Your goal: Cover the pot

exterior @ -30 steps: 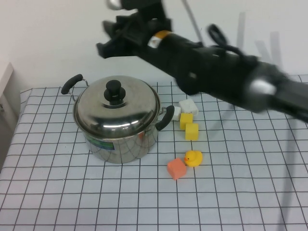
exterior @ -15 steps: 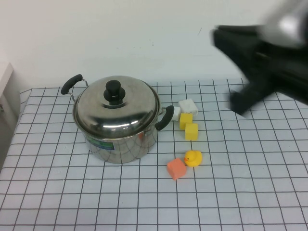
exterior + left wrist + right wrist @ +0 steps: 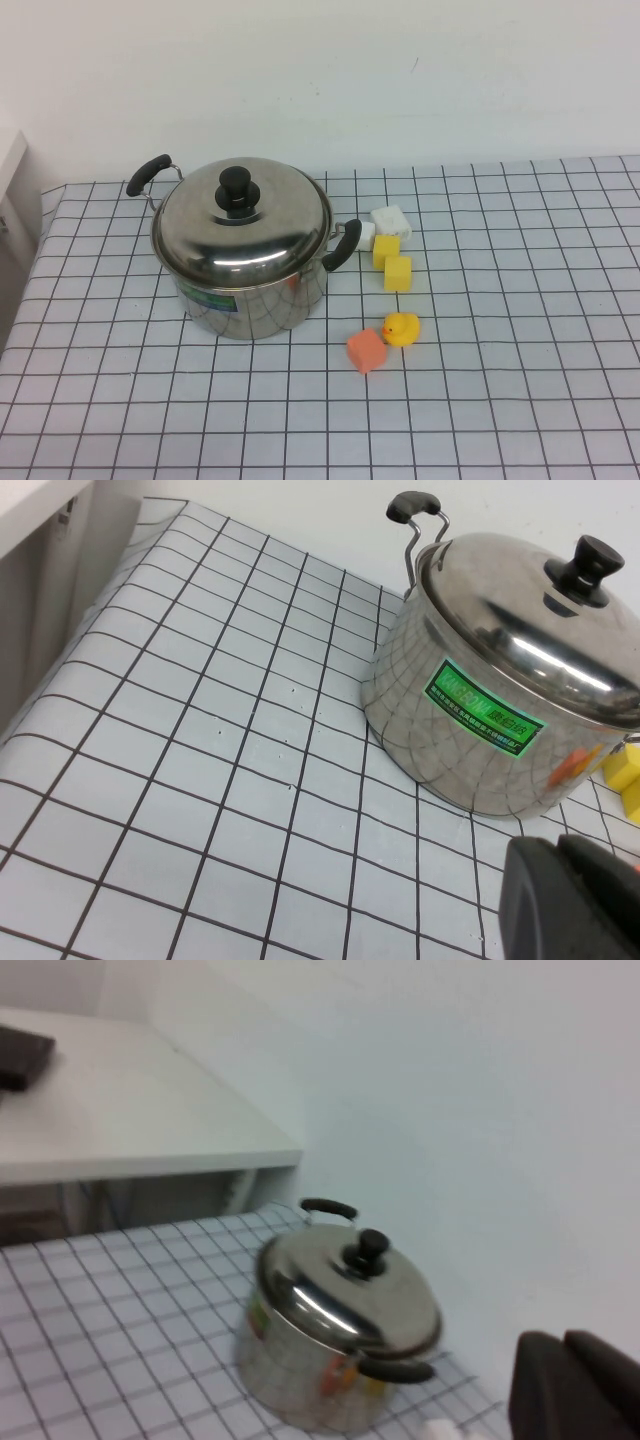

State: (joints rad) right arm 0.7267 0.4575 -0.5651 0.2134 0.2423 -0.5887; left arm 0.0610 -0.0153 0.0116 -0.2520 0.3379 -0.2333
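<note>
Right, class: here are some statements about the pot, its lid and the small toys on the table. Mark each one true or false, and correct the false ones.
1. The lid sits on the pot. True.
2. The yellow duck is inside the pot. False: it stands on the checked cloth beside the orange cube.
3. Two yellow cubes lie right of the pot. True.
4. The right claw grips the lid's knob. False: nothing touches it; only a dark edge of the right claw and of the left claw shows in their wrist views.
</note>
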